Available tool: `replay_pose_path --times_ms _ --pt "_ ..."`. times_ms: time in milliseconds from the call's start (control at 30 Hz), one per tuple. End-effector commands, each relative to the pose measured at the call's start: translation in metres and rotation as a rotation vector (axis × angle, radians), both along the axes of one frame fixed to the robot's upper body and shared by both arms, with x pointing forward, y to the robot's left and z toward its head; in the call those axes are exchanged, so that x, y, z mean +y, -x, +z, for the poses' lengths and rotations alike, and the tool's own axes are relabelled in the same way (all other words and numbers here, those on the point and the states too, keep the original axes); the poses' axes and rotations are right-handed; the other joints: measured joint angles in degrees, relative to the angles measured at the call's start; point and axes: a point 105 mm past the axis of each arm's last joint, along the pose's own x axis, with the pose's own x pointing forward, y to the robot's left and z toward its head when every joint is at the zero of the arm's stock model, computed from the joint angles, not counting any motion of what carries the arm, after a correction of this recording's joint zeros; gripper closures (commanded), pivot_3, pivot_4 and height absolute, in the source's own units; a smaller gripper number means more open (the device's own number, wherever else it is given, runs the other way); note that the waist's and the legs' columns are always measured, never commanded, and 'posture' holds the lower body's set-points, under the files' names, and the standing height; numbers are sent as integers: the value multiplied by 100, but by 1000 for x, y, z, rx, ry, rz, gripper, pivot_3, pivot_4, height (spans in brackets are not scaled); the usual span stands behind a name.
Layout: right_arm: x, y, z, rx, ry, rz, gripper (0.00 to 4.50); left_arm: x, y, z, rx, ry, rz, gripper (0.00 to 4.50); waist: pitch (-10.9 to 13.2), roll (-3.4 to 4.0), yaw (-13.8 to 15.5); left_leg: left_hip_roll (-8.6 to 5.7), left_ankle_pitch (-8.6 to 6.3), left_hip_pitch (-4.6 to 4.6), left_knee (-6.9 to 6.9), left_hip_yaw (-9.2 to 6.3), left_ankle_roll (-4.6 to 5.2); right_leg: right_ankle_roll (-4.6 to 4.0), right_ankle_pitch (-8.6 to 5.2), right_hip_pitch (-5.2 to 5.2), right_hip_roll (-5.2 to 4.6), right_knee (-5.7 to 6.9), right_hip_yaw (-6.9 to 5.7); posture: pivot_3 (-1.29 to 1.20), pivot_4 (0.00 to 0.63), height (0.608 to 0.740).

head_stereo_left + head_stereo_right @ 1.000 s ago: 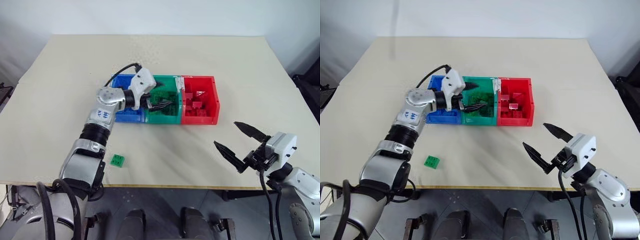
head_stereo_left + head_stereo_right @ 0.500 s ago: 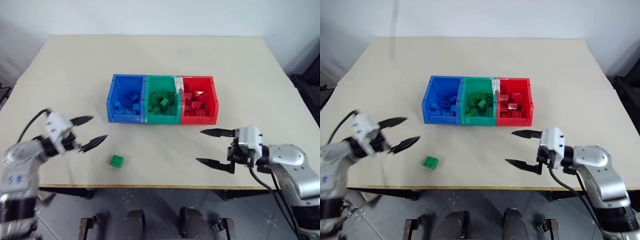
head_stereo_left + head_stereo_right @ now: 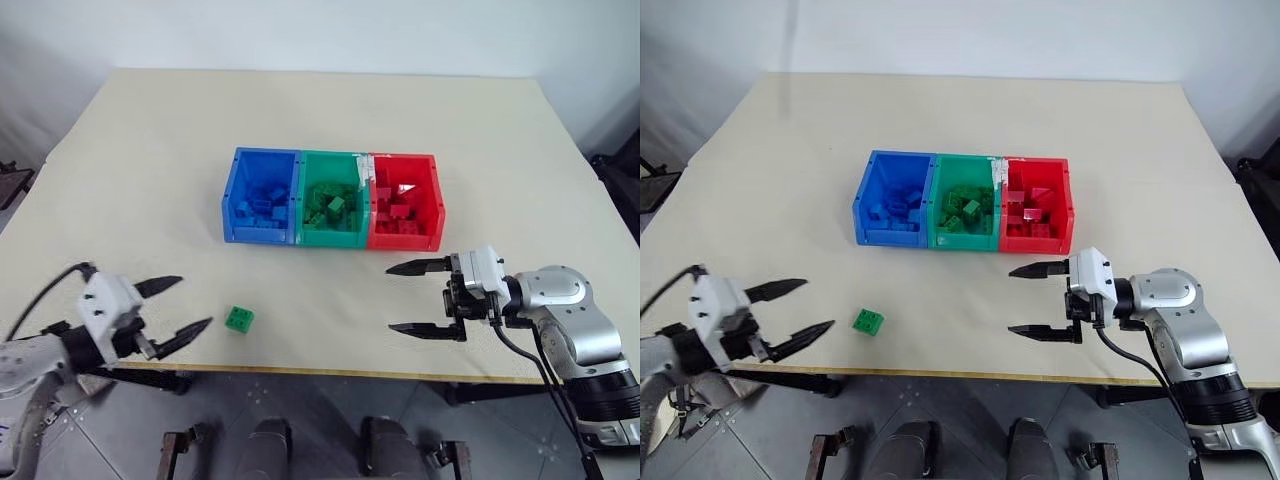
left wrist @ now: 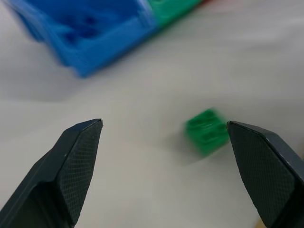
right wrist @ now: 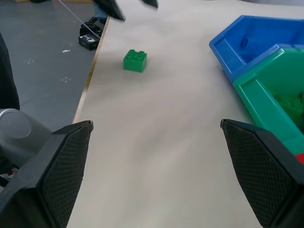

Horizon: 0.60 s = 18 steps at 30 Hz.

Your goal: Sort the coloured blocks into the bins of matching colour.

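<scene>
Left gripper (image 3: 171, 308) hangs low at the table's (image 3: 130, 150) near-left edge, fingers spread wide and empty, aimed right at the lone green block (image 3: 238, 319) just beside it. Right gripper (image 3: 415, 298) points left from the near right, also spread, holding nothing. The bins (image 3: 331, 199) sit farther back at mid-table, bricks inside.

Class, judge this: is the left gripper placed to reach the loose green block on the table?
Probably yes: the left gripper is open beside the green block, with bare table between them.
</scene>
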Motion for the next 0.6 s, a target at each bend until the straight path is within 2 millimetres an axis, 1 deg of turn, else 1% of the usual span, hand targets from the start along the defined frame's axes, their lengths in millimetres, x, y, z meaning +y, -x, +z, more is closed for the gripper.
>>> replay_pose_path --times_ms 33,100,167,233,333,400,500,567,600 --pt "-8 1 5 -28 2 -18 0 -18 -7 1 69 16 76 49 0 1 -12 0 0 0 0 0 1 0 0 0 0 1 1 0 150 740" --pt "-7 1 5 -28 2 -16 0 -26 -12 -5 88 -30 119 49 0 1 -19 -1 -2 0 3 -1 4 0 0 -1 0 0 1 0 150 740" --pt "-4 1 6 -32 -12 -12 0 -31 -14 -9 103 -41 141 49 0 2 -27 -1 1 1 3 -1 -1 0 0 -1 0 3 2 0 150 740" --pt "0 3 6 -36 -18 1 0 -31 -21 -16 126 -35 228 49 -1 3 -42 -1 7 1 -2 2 -13 0 0 -3 0 4 4 0 150 740" --pt "5 5 5 -34 -25 9 0 -42 -21 -21 162 -3 223 49 -1 3 -35 0 9 0 -3 2 -16 -1 0 -6 3 2 4 0 150 740" --pt "6 5 5 -34 -27 9 0 -45 -19 -25 192 -10 229 49 -1 3 -24 -1 9 0 -1 2 -17 -1 0 -5 2 0 5 0 150 740" --pt "7 4 5 -40 -35 2 0 -37 -19 -31 200 -69 267 628 -1 3 -22 -2 8 1 1 2 -18 -1 -1 -3 1 -6 6 0 150 740" --pt "8 3 5 -41 -36 -1 0 -36 -19 -33 205 -83 255 1231 -1 3 -21 -2 8 1 0 2 -19 -1 -1 -4 2 -7 6 0 150 740" --pt "8 3 5 -42 -35 -3 0 -35 -21 -29 190 -76 254 1577 -1 3 -21 -2 7 1 0 2 -19 -2 -1 -4 2 -7 6 0 150 740"
